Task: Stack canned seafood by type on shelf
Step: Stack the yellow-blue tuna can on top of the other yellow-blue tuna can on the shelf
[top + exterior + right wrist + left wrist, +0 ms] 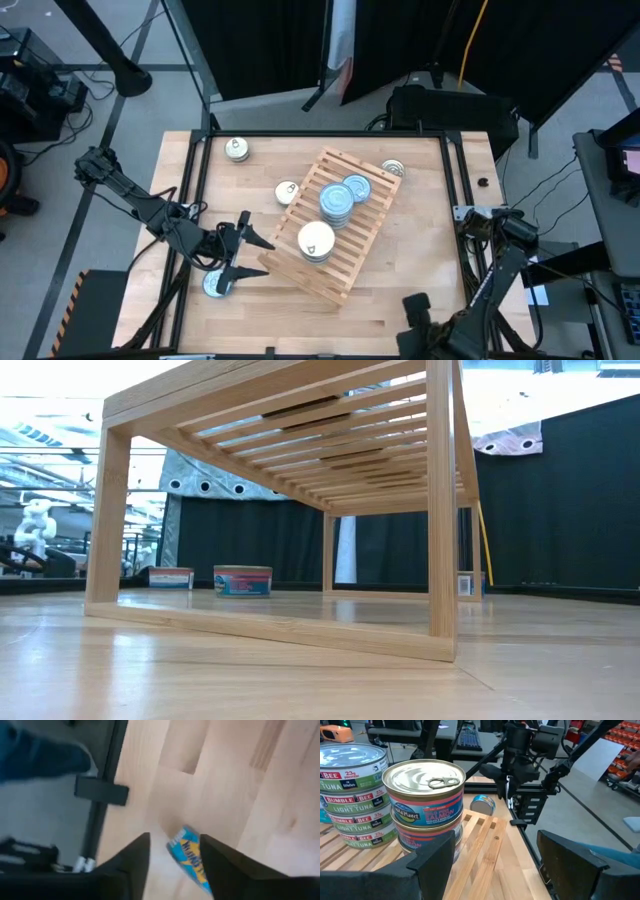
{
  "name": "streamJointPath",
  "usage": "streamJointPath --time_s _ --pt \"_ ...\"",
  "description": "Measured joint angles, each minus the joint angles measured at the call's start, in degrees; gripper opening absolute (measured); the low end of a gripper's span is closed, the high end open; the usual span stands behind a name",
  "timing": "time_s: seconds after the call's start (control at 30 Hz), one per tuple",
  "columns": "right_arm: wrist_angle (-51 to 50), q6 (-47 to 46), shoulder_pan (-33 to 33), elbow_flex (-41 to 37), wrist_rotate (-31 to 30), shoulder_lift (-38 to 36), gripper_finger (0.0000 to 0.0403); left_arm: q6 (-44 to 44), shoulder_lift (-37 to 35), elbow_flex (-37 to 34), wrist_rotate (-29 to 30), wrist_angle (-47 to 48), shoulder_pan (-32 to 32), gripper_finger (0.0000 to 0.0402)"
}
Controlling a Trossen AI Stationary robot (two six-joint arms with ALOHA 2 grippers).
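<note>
Sorting looks part done: on the slatted light-wood shelf (352,262) stand a stack of blue-topped tuna tins (338,200) and a stack of white-topped salmon tins (316,240). The left gripper (252,244) hangs wide open and empty beside the shelf. A loose round tin (216,285) behind it, near the table's left edge, seems next and calls for backing off. The right gripper (175,839) straddles a blue-labelled tin (189,857) near the black table frame (102,795); whether it grips, I cannot tell.
</note>
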State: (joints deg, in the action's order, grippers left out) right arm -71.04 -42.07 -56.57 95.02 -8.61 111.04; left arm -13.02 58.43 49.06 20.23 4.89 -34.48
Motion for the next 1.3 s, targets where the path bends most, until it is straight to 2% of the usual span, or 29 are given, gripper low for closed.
streamJointPath --time_s 0.27,0.37,0.5,0.7,0.87,1.1,1.3 --pt "-6.67 15.99 1.30 -0.35 1.42 0.04 0.0281 0.09 0.00 0.00 2.28 -0.01 0.00 0.0287" --pt "-7.03 20.23 2.02 -0.75 1.49 0.04 0.0303 0.26 0.00 0.00 3.02 -0.07 0.02 0.0287" --pt "-6.17 23.34 3.30 -3.08 4.40 0.04 0.0308 0.49 0.00 0.00 3.45 -0.11 0.00 0.0287" --pt "-3.15 28.66 4.58 -8.01 5.86 0.07 0.0308 3.30 -0.02 0.41 4.39 -0.11 0.04 0.0287" --pt "-2.21 30.76 5.93 -10.18 5.97 0.07 0.0290 4.94 -0.04 0.57 4.57 -0.08 0.04 0.0287" --pt "-1.84 33.33 7.22 -10.53 7.25 0.07 0.0222 6.46 -0.04 0.57 7.06 -0.02 0.46 0.0287" --pt "1.31 31.70 7.81 -10.53 8.84 0.07 0.0162 6.45 -0.04 0.57 7.21 0.11 0.81 0.0287"
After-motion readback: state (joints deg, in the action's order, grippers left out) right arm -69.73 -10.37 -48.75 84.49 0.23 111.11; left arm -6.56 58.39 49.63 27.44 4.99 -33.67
